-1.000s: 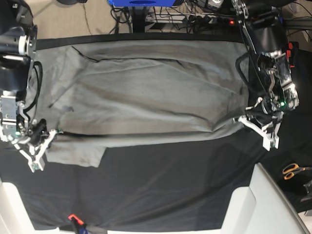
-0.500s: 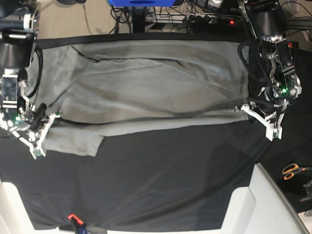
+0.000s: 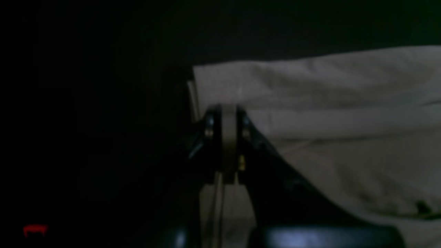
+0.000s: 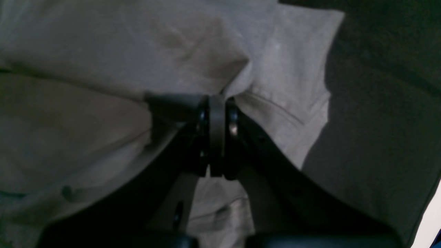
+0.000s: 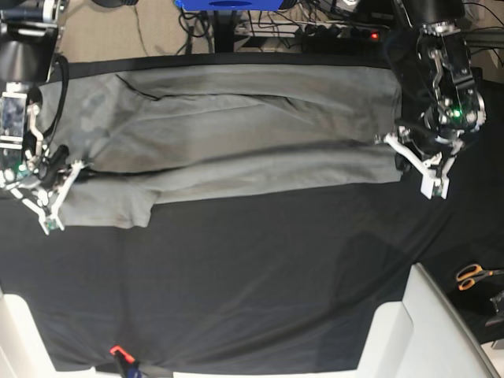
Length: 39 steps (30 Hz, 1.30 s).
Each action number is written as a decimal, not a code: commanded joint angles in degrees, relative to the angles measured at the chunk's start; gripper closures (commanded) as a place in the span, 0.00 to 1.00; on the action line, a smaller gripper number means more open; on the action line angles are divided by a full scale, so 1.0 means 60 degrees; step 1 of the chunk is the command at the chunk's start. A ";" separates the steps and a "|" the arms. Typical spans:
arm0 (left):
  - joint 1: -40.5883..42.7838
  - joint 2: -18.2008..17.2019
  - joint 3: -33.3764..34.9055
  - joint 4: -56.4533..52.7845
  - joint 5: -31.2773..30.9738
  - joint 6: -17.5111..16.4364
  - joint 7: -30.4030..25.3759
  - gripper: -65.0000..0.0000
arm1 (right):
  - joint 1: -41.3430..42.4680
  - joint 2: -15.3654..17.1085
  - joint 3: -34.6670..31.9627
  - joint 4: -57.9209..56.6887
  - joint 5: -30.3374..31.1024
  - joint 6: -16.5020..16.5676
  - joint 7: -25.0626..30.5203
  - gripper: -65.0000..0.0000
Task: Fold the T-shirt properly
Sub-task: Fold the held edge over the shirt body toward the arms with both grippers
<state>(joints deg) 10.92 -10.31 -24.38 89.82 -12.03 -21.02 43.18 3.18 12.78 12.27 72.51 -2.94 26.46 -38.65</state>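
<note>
The grey T-shirt (image 5: 236, 126) lies spread across the far half of the black table cloth (image 5: 260, 283), its near long edge lifted and carried toward the far side. My left gripper (image 5: 398, 142), on the right in the base view, is shut on the shirt's hem corner; the left wrist view shows its closed jaws pinching the pale fabric (image 3: 310, 103). My right gripper (image 5: 75, 167), on the left in the base view, is shut on the shirt at the sleeve side; the right wrist view shows the jaws clamped on bunched cloth (image 4: 241, 75), with the sleeve (image 5: 106, 206) hanging below.
Orange-handled scissors (image 5: 472, 275) lie at the right edge. White bins (image 5: 425, 323) stand at the near right and near left corners. A small red-tipped tool (image 5: 120, 352) sits at the near edge. Cables and a blue object (image 5: 228, 4) lie beyond the table.
Both grippers have moved toward the far side, carrying the shirt's near edge with them. The fold line and the sleeve have shifted up in the base view, baring more black cloth.
</note>
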 commanded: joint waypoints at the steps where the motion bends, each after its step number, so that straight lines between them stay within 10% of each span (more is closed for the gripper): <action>1: -0.0039 -0.0107 -0.0032 0.0261 -0.0053 0.0023 -0.0141 1.00 | 0.0049 0.0061 0.0028 0.0230 0.0014 -0.0036 0.0091 1.00; 39: 0.0591 -0.0429 -0.0134 0.1359 -0.0053 -0.0329 0.0181 1.00 | -0.0464 0.0281 0.0042 0.1637 -0.0030 -0.0051 -0.0686 1.00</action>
<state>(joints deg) 14.61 -12.23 -24.97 96.90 -12.19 -22.96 44.27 -0.67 13.39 12.27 81.19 -2.98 26.55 -43.20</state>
